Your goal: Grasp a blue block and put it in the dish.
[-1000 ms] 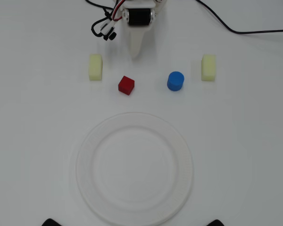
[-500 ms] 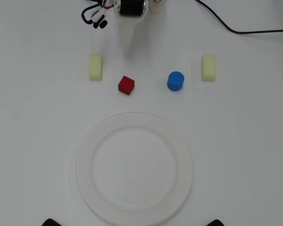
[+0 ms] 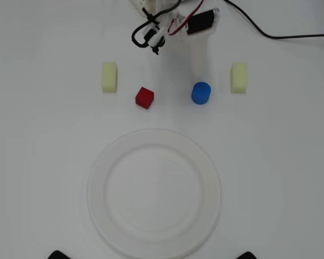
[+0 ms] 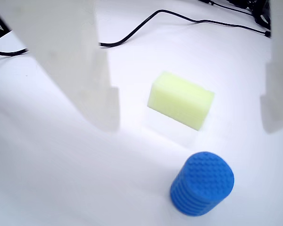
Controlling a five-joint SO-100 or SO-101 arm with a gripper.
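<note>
**Still apart — block upright on open table**

Clear table surrounds the blue block point(image 3: 201, 93), which stands upright, round top up, above the dish point(image 3: 154, 193) in the overhead view. One red cube point(image 3: 144, 97) and two yellow blocks point(image 3: 109, 76) point(image 3: 238, 77) lie alongside. The gripper point(image 4: 188, 108) is spread wide — fingers point(image 4: 80, 80) empty, block just beyond them.

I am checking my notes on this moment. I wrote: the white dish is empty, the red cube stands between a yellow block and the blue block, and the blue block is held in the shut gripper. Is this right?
Not quite. The blue block is not held: in the wrist view it stands free on the table, and the gripper is open above it. The dish is empty, and the red cube does stand between the left yellow block and the blue block.
</note>
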